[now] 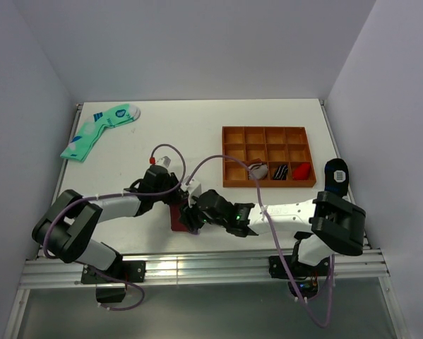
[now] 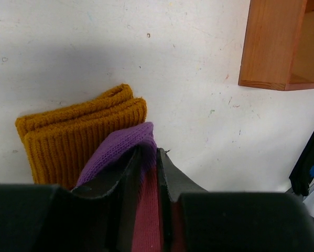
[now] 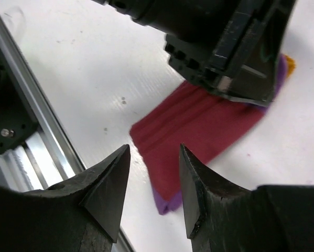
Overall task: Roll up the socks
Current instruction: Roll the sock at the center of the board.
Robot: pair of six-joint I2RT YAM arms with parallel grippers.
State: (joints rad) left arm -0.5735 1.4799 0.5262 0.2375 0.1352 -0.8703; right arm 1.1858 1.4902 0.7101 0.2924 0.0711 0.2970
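The socks (image 1: 176, 218) lie flat near the table's front edge, maroon with purple parts and an orange-mustard cuff (image 2: 75, 131). My left gripper (image 1: 186, 198) is shut on the socks: in the left wrist view (image 2: 149, 157) purple and maroon knit (image 2: 149, 210) is pinched between its jaws, just short of the cuff. My right gripper (image 1: 191, 220) is open and empty; in the right wrist view (image 3: 154, 157) its fingertips hover just above the maroon foot (image 3: 198, 126), near the purple toe (image 3: 164, 202). The left gripper (image 3: 235, 47) shows there on the far end of the socks.
A wooden compartment tray (image 1: 267, 131) at the back right holds rolled socks in its front row; its corner shows in the left wrist view (image 2: 269, 47). Mint-green socks (image 1: 98, 131) lie at the back left. A black sock with a whitish patch lies right of the tray. A metal rail (image 1: 197, 268) runs along the front.
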